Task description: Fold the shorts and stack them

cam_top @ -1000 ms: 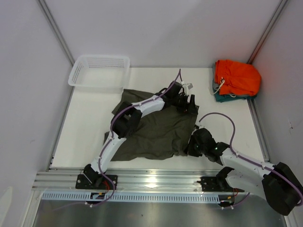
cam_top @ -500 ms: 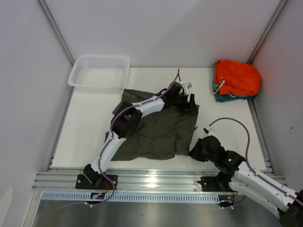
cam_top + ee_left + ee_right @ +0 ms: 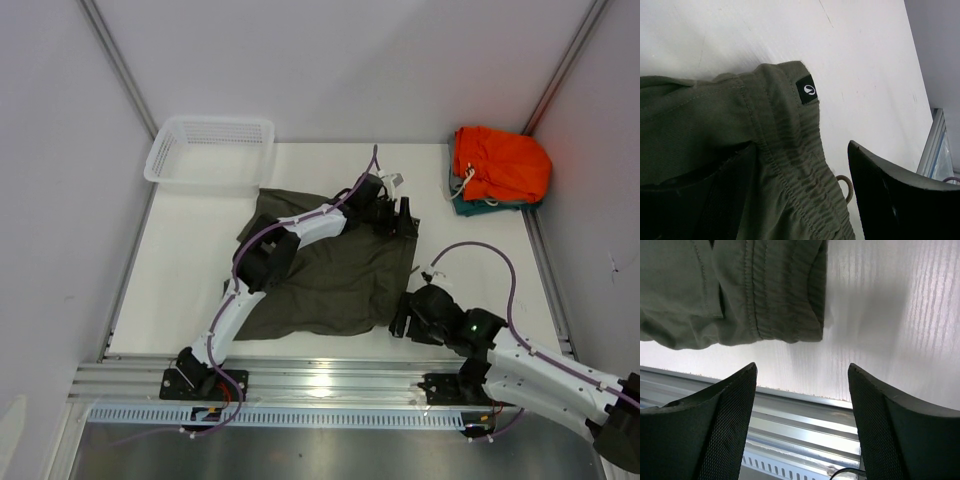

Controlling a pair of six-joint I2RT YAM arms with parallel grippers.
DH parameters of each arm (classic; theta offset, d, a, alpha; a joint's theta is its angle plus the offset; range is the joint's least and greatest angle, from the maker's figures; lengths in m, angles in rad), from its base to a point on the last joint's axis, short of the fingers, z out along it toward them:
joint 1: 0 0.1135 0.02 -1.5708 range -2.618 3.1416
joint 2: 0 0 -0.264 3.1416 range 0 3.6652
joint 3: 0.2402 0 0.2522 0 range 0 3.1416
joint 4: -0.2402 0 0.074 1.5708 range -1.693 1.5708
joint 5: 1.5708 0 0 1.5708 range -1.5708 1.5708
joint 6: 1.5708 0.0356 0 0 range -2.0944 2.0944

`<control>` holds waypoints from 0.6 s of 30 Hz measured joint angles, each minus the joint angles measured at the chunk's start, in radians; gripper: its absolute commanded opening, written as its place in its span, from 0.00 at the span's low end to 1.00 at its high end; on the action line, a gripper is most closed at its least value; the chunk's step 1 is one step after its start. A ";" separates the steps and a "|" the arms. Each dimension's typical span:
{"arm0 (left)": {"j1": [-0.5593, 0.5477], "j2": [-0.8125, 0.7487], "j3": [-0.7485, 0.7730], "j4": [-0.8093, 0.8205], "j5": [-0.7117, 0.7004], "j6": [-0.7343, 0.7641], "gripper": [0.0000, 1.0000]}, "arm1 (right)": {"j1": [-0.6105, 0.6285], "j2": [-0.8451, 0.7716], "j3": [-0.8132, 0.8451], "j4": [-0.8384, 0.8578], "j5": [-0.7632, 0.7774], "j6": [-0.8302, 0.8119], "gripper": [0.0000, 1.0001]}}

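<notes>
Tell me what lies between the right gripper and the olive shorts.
Only bare white table, seen in the right wrist view: the right gripper stands open, short of the near corner of the shorts.

One mark to log: a small black tag (image 3: pixel 806 90) sewn onto the olive shorts (image 3: pixel 700 125), caught in the left wrist view. It sits at the end of the gathered elastic waistband, close to the corner of the cloth, lying flat and a bit tilted. On it is a white oval logo with a curved stroke across it. It is a symbol only, with no letters or digits legible. From the top view the tag is too small to make out. The right wrist view shows only plain stitched cloth. No other readable text, number or sign in any view.
</notes>
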State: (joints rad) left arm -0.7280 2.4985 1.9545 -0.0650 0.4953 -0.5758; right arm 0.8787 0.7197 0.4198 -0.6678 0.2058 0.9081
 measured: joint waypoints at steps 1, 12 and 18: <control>0.000 -0.001 -0.003 0.003 -0.001 0.000 0.79 | 0.002 0.015 0.006 0.010 0.000 -0.001 0.75; 0.000 -0.015 -0.029 0.020 -0.014 0.006 0.79 | 0.182 0.327 0.181 0.052 0.191 -0.151 0.79; 0.000 -0.021 -0.040 0.027 -0.021 0.008 0.79 | 0.191 0.468 0.266 0.058 0.274 -0.208 0.58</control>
State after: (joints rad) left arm -0.7280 2.4771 1.9144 -0.0380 0.4744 -0.5674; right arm 1.0695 1.1873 0.6861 -0.6094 0.4801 0.7006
